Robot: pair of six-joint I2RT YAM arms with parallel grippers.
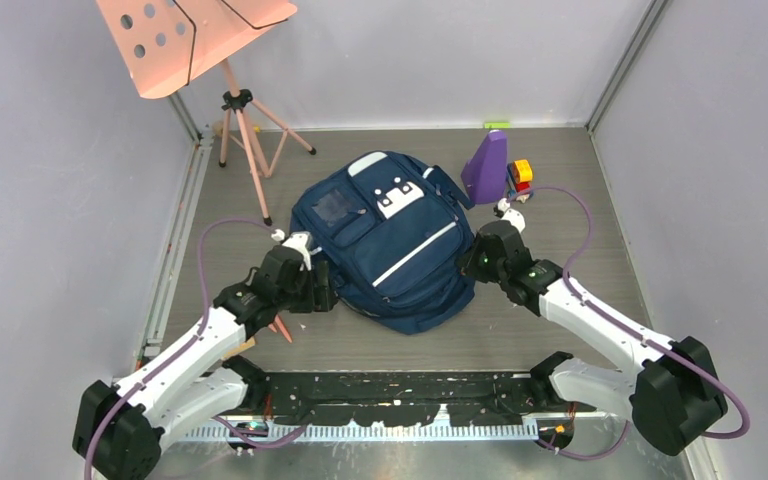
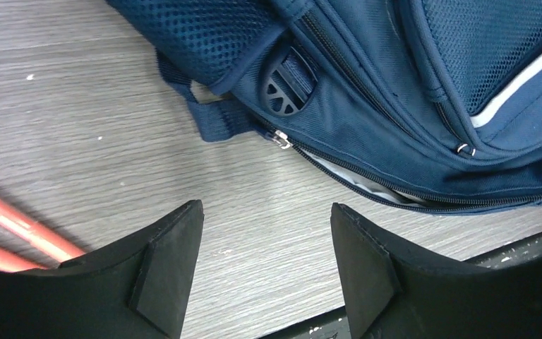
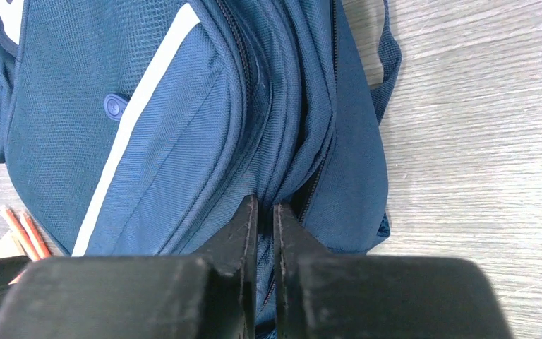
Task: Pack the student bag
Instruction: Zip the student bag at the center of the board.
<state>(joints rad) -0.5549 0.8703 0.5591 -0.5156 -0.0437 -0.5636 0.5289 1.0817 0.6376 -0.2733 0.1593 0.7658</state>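
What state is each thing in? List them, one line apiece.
student bag: lying flat, front up, one zip partly open with pale lining showing
left gripper: fingers open, holding nothing
right gripper: fingers shut at the bag's side zip
pencils: lying loose on the table
music stand: standing upright

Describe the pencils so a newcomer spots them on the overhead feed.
Find the navy backpack in the middle of the table, then the left gripper at its near-left edge. The pencils lie on the table just nearer than that gripper: thin orange-red sticks, unlike anything beside them.
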